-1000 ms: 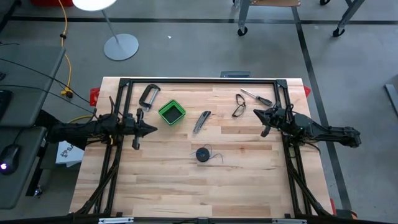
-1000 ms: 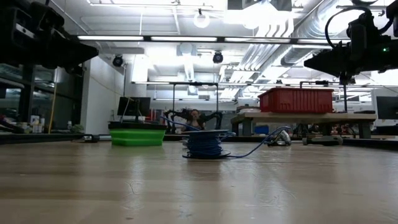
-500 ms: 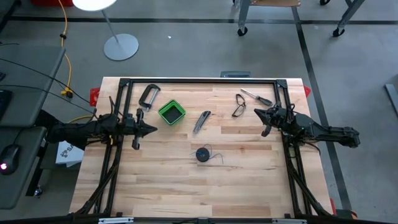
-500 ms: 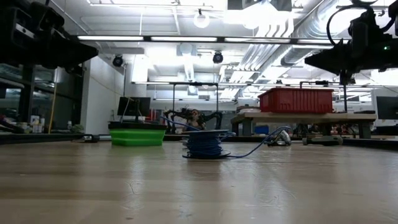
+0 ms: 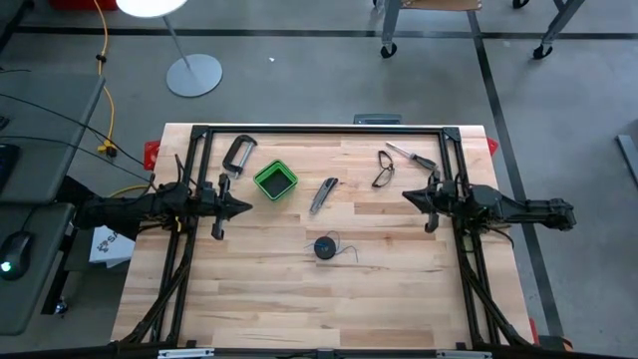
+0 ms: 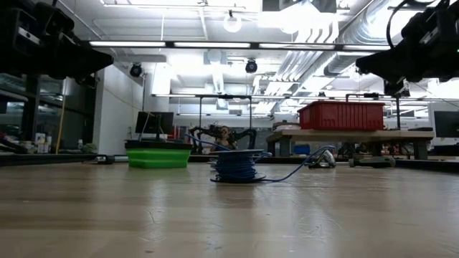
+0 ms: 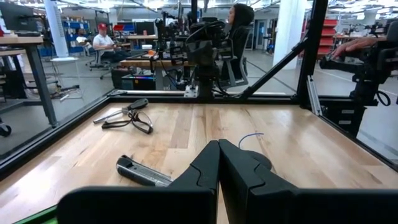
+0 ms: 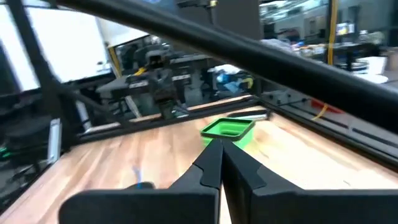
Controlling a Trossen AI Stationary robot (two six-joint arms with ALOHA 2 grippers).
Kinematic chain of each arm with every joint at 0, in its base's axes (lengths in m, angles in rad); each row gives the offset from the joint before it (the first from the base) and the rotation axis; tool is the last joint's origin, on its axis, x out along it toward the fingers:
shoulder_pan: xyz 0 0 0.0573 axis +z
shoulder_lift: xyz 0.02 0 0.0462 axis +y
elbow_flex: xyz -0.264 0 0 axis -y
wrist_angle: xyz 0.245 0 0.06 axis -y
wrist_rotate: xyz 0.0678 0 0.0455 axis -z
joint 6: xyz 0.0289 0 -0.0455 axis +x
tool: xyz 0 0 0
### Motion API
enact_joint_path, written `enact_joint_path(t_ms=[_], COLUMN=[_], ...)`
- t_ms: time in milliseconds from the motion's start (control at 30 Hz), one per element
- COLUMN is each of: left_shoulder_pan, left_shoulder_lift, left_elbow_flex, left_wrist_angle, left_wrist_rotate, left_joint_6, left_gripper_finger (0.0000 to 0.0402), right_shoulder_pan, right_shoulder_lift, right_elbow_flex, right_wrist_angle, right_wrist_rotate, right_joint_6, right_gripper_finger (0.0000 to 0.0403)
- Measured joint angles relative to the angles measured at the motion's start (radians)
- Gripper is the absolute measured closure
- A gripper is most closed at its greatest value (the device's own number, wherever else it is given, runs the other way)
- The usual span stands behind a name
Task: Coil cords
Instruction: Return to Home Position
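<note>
**Left hand (image 5: 242,207) and right hand (image 5: 407,195) both shut, spool (image 5: 325,247) on the desk (image 5: 299,299)**

Left hand is held above the desk's left side, fingers pressed together, nothing gripped. Right hand is held opposite, above the right side, likewise closed and empty. Between the two, the dark spool is seen standing on the wood, touched by neither. Blue wire (image 6: 237,166) is wound around it, and a loose tail is trailed beside it. A green box (image 5: 275,180) is set well apart.
</note>
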Motion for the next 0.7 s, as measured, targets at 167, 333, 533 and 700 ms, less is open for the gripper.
enact_joint_path(t_ms=[167,333,533,700], left_shoulder_pan=[0.0,0.0,0.0,0.0], left_shoulder_lift=[0.0,0.0,0.0,0.0], left_elbow_flex=[0.0,0.0,0.0,0.0], left_wrist_angle=[0.0,0.0,0.0,0.0], left_wrist_rotate=[0.0,0.0,0.0,0.0], left_joint_6=[0.0,0.0,0.0,0.0], left_gripper_finger=[0.0401,0.0401,0.0401,0.0401], right_shoulder_pan=[0.007,0.007,0.007,0.007], right_shoulder_lift=[0.007,0.007,0.007,0.007], right_elbow_flex=[0.0,0.0,0.0,0.0], right_wrist_angle=[0.001,-0.001,-0.001,-0.001], right_wrist_rotate=[-0.012,-0.012,-0.012,-0.012], right_joint_6=[-0.006,-0.006,-0.006,-0.006], right_gripper_finger=[0.0403,0.0403,0.0403,0.0403])
